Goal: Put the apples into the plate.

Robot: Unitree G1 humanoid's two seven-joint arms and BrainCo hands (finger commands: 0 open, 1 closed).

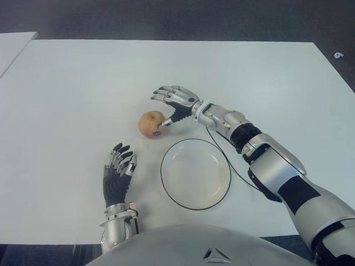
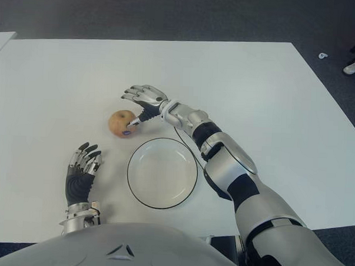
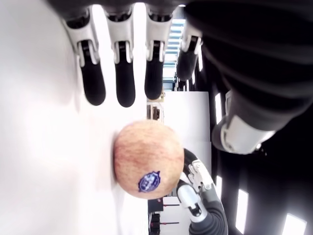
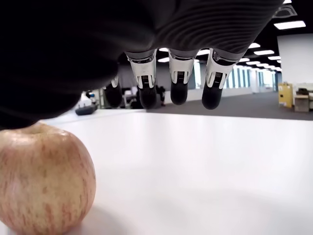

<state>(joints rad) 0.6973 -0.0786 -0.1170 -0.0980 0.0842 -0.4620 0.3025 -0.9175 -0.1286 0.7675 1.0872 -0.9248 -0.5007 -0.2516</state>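
Observation:
One reddish-yellow apple (image 1: 152, 123) with a blue sticker lies on the white table, just beyond the left rim of an empty white plate (image 1: 195, 174) with a dark edge. My right hand (image 1: 164, 110) is open at the apple's right and far side. Its fingers (image 4: 178, 83) are spread over the table, and its thumb tip is at the apple's side near the sticker. The apple (image 4: 44, 178) sits on the table, not enclosed. My left hand (image 1: 124, 159) is open, fingers partly bent, left of the plate and nearer me than the apple (image 3: 149, 159).
The white table (image 1: 79, 87) stretches wide to the left and far side. A second table's corner (image 1: 7, 46) shows at the far left. A thin black cable (image 1: 237, 171) runs along my right forearm past the plate's right rim.

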